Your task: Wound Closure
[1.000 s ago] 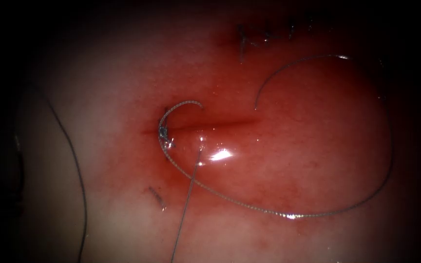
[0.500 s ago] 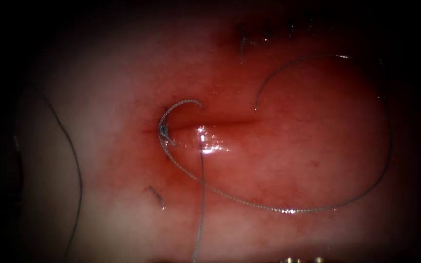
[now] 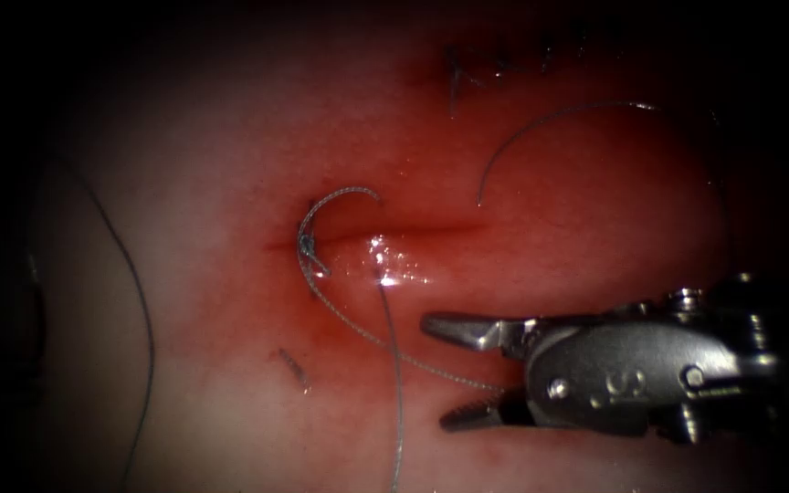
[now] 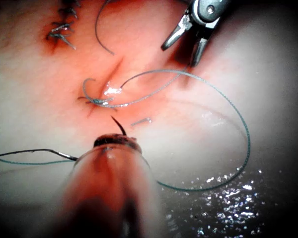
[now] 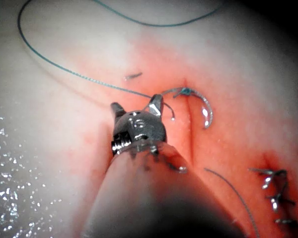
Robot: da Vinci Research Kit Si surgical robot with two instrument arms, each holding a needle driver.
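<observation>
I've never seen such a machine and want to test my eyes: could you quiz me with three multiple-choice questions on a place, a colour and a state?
1. The knot sits: A at the cut's left end; B at its right end; C on a pincer.
2. The thread is: A yellow; B blue-green; C red.
3. The right pincer is: A shut on thread; B shut on a needle; C open.
Answers: A, the knot lies where the cut ends leftward; B, the left wrist view shows blue-green; C, its jaws are spread, holding nothing.
</observation>
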